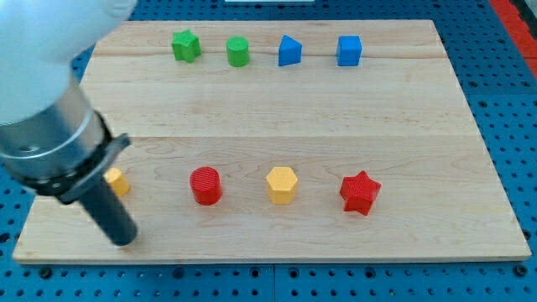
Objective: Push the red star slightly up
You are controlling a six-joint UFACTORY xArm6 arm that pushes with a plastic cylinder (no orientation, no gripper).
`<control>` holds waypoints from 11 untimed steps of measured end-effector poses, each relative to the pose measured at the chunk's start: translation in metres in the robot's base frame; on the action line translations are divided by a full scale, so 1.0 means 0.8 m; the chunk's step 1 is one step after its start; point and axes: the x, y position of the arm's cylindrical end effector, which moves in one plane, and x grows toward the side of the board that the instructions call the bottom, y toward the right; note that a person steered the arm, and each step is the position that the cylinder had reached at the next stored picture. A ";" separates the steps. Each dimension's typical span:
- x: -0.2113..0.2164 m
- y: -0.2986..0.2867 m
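Approach stage; my tip (122, 239) near bottom-left corner, well apart from red star (360, 192) toward bottom-right. No fingers fitted, so nothing gripped; next, probably reach just below star.

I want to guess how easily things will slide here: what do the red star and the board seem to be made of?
The red star looks like moulded or printed plastic: one even, saturated colour, matt, with faint ribbing on its sides. The board looks like pale wood planks, going by the grain lines and seams, with a smooth, low-sheen finish. My tip is far off towards the view's left.
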 end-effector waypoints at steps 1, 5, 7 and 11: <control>-0.021 0.081; 0.038 0.193; -0.009 0.254; -0.041 0.330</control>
